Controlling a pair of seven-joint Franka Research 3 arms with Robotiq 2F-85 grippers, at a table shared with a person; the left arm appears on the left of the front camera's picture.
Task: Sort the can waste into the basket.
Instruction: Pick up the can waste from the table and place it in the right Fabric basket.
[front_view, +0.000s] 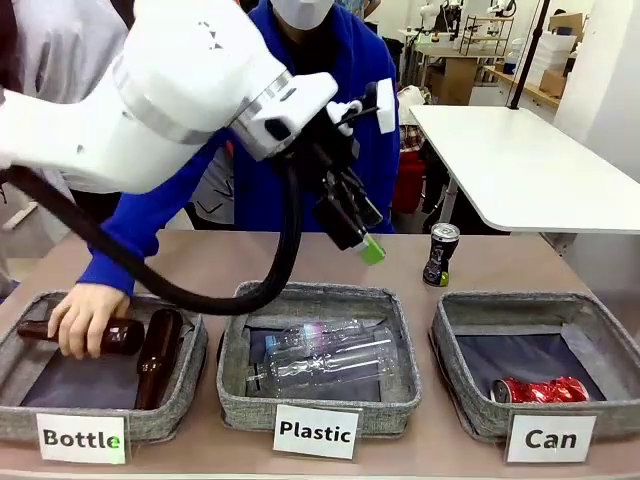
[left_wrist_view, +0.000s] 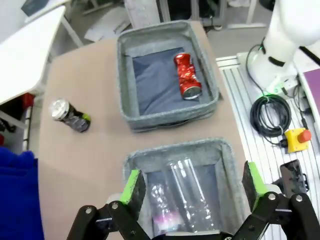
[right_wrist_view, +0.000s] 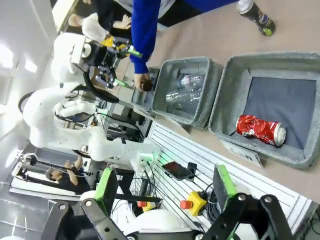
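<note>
The left fingers (left_wrist_view: 132, 187) are spread wide with nothing between them (green pads well apart in the left wrist view). They hang in the air above the Plastic basket (front_view: 320, 292), where clear bottles (front_view: 320, 355) lie. From the front, the left arm reaches across the middle and its tips point down toward the desk (front_view: 230, 262), touching nothing.

The right fingers (right_wrist_view: 106, 187) are just as widely parted and empty. They are held off the desk's near edge, looking across at the baskets.

The red can (front_view: 540, 390) is crushed and lies on its side inside the Can basket (front_view: 520, 300), near the front wall. The dark can (front_view: 440, 255) stands upright on the desk behind that basket, outside it and apart from both arms (silver top up).

At the far left, the person's hand (front_view: 85, 315) rests on a brown bottle (front_view: 125, 335) in the Bottle basket (front_view: 160, 425).
</note>
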